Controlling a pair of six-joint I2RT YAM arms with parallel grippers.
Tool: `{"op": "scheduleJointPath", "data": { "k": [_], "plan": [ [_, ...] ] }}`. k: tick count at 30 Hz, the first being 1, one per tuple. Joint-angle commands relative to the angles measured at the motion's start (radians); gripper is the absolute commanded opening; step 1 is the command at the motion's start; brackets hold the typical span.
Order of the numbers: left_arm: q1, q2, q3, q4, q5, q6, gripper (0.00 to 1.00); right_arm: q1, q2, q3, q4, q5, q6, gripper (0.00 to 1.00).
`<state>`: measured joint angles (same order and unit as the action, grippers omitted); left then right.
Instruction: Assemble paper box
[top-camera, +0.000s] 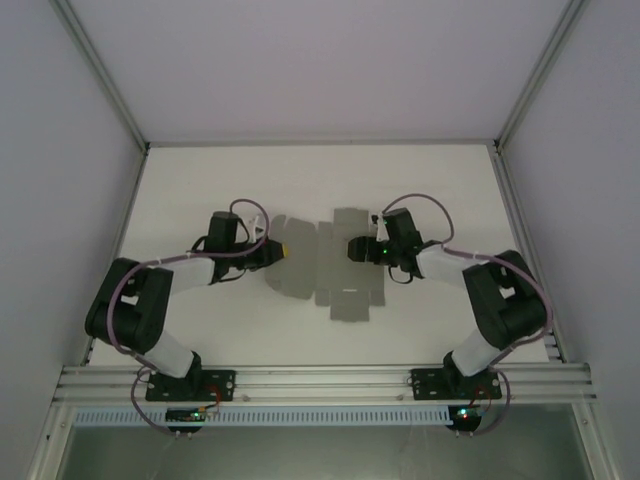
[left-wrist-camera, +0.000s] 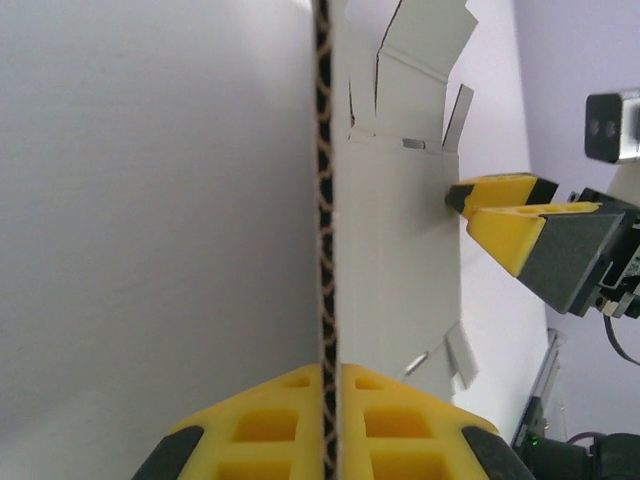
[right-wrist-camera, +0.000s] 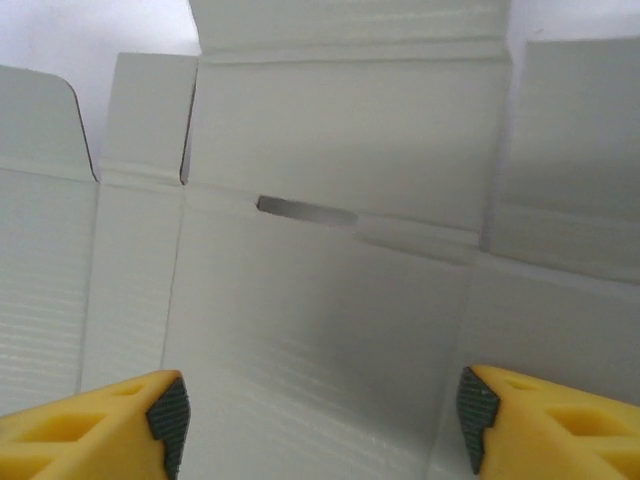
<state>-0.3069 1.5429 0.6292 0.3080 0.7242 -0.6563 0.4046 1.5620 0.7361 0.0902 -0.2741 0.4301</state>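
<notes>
The paper box (top-camera: 322, 268) is a flat grey cut-out sheet, not yet folded, lying unfolded near the middle of the white bench (top-camera: 300, 180), between the two arms. From above, the left arm (top-camera: 150, 300) reaches in from the left to the sheet's left edge, and the right arm (top-camera: 500, 300) comes in from the right to its right side, so the two face each other across the card. The left jaws are closed on the paper box. In the left wrist view the yellow fingers (left-wrist-camera: 270, 420) press together at the bottom, with the card's corrugated edge (left-wrist-camera: 322, 200) running straight up from between them. Beyond that edge the sheet spreads out with its side flaps (left-wrist-camera: 415, 60) partly lifted. Across it the right arm's yellow fingertips (left-wrist-camera: 495, 190) sit at the opposite edge of the card. Whether they touch it cannot be told there. The right jaws stand open. In the right wrist view the two yellow fingers (right-wrist-camera: 110, 420) are far apart at the bottom corners, holding nothing, and the card lies spread close in front of them. That view shows a narrow slot (right-wrist-camera: 305, 210) cut along a fold line, with flaps (right-wrist-camera: 150, 110) beyond the fold. A metal rail (top-camera: 320, 380) along the near edge of the bench carries both arm bases.
</notes>
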Motion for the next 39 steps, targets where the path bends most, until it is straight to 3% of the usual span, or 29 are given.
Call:
{"op": "scheduleJointPath", "data": {
  "k": [1, 4, 11, 16, 23, 29, 31, 32, 33, 35, 36, 39],
  "plan": [
    [0.035, -0.072, 0.043, 0.144, 0.069, -0.084, 0.0, -0.051, -0.131, 0.037, -0.122, -0.029, -0.052, 0.82],
    [0.069, -0.115, 0.055, 0.265, 0.146, -0.19, 0.0, -0.119, -0.246, 0.014, -0.118, -0.126, -0.071, 0.97],
    [0.094, -0.206, 0.086, 0.348, 0.238, -0.294, 0.0, -0.284, -0.408, -0.026, -0.093, -0.422, -0.063, 0.92],
    [0.095, -0.272, 0.082, 0.326, 0.242, -0.302, 0.0, -0.326, -0.433, -0.025, -0.075, -0.572, -0.037, 0.69],
    [0.096, -0.338, 0.055, 0.31, 0.208, -0.283, 0.0, -0.336, -0.433, -0.039, 0.014, -0.659, 0.013, 0.17],
    [0.096, -0.346, 0.027, 0.318, 0.201, -0.276, 0.0, -0.335, -0.411, -0.061, 0.201, -0.781, 0.069, 0.0],
    [0.097, -0.348, 0.017, 0.3, 0.189, -0.269, 0.0, -0.335, -0.4, -0.062, 0.236, -0.793, 0.078, 0.0],
    [0.098, -0.353, 0.018, 0.253, 0.177, -0.246, 0.08, -0.334, -0.399, -0.059, 0.238, -0.777, 0.068, 0.0],
    [0.098, -0.36, 0.018, 0.2, 0.159, -0.214, 0.3, -0.331, -0.399, -0.054, 0.225, -0.75, 0.062, 0.0],
    [0.098, -0.388, 0.014, 0.06, 0.091, -0.132, 0.92, -0.314, -0.405, -0.026, 0.093, -0.668, -0.043, 0.0],
    [0.098, -0.409, 0.012, -0.016, 0.033, -0.088, 1.0, -0.301, -0.405, -0.003, -0.005, -0.625, -0.123, 0.0],
    [0.098, -0.484, 0.014, -0.275, -0.174, 0.035, 1.0, -0.237, -0.373, 0.052, -0.19, -0.493, -0.238, 0.0]
  ]
}}
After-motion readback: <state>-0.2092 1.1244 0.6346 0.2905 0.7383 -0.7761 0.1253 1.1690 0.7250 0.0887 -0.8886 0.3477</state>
